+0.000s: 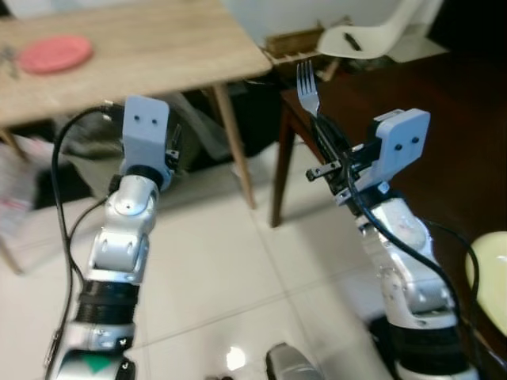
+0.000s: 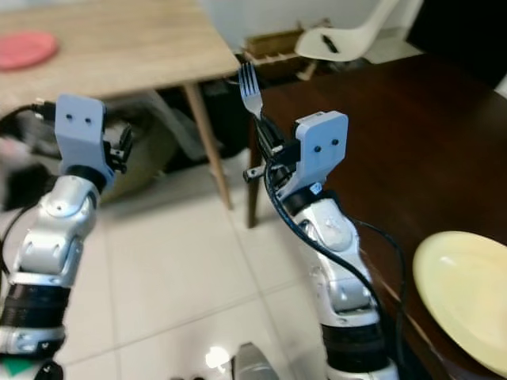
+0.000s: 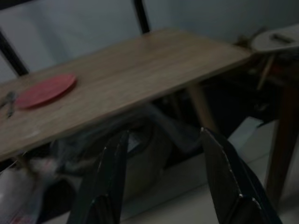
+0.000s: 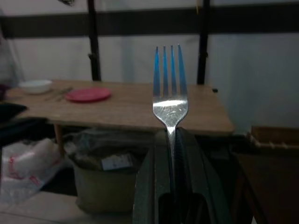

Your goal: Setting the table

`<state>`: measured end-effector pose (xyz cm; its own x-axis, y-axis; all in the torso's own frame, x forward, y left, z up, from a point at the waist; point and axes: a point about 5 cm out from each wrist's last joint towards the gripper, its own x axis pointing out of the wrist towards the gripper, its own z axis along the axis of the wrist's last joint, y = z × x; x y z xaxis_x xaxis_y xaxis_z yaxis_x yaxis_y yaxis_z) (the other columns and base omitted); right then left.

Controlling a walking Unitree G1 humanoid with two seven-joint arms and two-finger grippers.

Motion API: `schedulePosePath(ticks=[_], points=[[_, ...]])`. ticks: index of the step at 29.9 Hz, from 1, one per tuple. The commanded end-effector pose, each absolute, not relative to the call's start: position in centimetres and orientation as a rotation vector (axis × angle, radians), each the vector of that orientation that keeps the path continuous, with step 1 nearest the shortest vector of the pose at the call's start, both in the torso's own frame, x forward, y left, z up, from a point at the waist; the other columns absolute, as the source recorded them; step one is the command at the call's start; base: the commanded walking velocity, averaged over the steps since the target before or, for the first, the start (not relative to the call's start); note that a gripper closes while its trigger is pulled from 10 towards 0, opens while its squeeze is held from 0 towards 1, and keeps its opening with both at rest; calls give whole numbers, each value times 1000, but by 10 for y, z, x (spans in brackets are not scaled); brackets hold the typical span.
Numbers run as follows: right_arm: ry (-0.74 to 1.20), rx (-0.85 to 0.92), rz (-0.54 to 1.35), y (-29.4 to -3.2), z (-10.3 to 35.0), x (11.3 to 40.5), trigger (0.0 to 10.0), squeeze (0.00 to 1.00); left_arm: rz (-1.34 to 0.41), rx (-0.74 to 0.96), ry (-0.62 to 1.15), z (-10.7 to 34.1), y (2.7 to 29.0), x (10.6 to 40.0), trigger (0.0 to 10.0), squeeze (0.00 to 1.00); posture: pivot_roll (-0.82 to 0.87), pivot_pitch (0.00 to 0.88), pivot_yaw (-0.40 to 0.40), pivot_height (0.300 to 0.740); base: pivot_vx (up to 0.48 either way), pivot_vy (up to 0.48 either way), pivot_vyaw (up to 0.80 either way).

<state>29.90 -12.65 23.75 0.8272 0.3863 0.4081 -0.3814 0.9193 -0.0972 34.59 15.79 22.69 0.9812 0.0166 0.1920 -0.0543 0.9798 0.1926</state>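
silver fork (image 4: 170, 88), red plate (image 1: 55, 53), perhaps pale-yellow plate (image 2: 467, 294)

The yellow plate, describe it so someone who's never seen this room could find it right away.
Start at the dark brown table on the robot's right, beside the light wooden table. The yellow plate lies near its closest edge, to the right of the arm whose pincer is holding a fork. It is pale yellow, whereas the other plate, on the light table, is red.
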Motion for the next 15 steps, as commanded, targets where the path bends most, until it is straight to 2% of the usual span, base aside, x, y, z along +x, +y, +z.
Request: schedulePosePath(ticks=[1, 8, 15], points=[[-447, -2, 424, -123, 239, 298, 10000, 0, 56, 207, -176, 223, 162, 345, 10000, 0, -116, 54, 82, 740, 480, 0, 788], [-438, 10, 413, -124, 238, 302, 10000, 0, 65, 207, -178, 223, 163, 345, 10000, 0, -113, 55, 81, 740, 480, 0, 743], [-438, 21, 352, -133, 239, 307, 10000, 0, 64, 196, -177, 225, 164, 347, 10000, 0, -108, 57, 82, 740, 480, 0, 0]])
